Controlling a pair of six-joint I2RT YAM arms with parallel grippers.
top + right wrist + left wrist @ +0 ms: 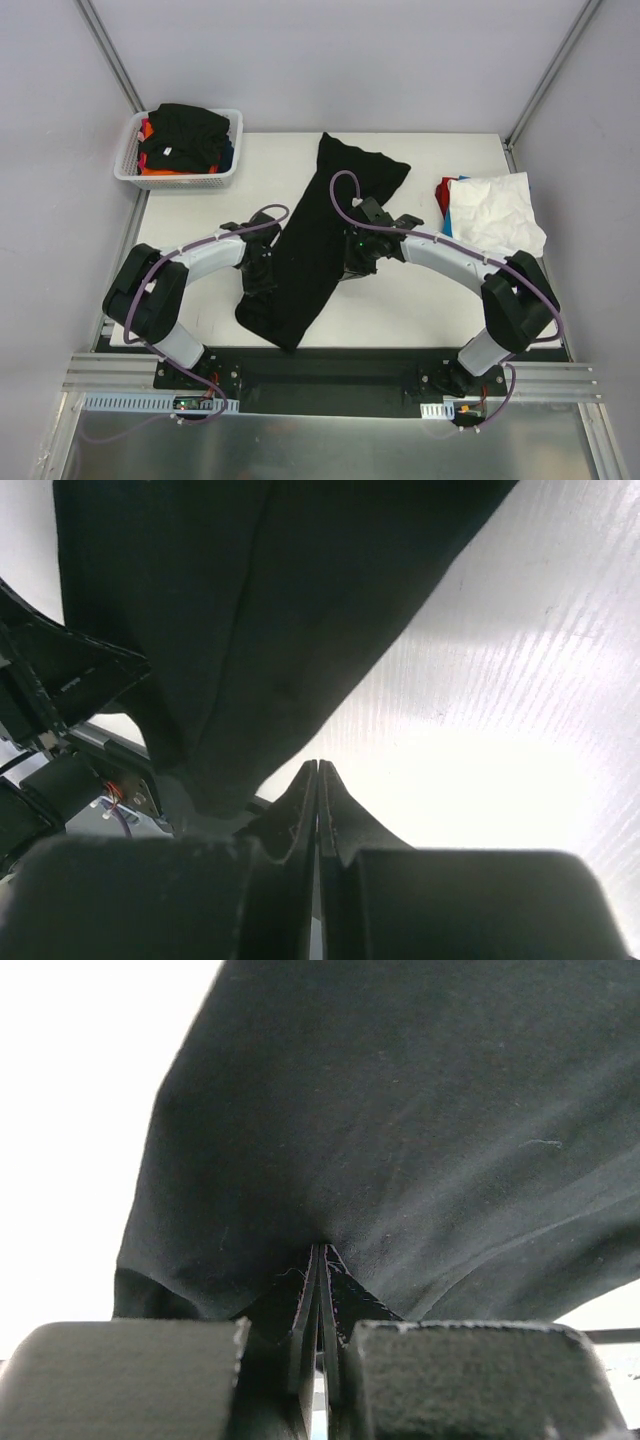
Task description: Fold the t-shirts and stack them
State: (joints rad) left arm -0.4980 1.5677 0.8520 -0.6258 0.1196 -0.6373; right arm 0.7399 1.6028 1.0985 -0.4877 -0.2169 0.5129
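We see the black t-shirt (315, 240) drawn out into one long, narrow band that runs slantwise over the white table (420, 300), its broader end toward the far side near the middle and its other end down at the near edge, left of centre. The cloth is plain, matte and deep black, with soft lengthwise folds; its far end is rumpled and uneven. The left gripper (320, 1255) sits at the band's left edge, clenched, and in its wrist view the fabric puckers into a point right at the closed fingertips, so we read it as pinching the shirt. The right gripper (318, 770) sits at the band's right edge, also clenched; from its own camera the shirt's edge falls just beside the tips, and we cannot tell whether any cloth is caught there. At the table's right side lies a crumpled white t-shirt (497, 215) on top of red cloth (441, 192) and blue cloth (449, 218). At the far left, a white mesh basket (178, 182) holds another black garment (185, 135) over orange cloth (165, 171).
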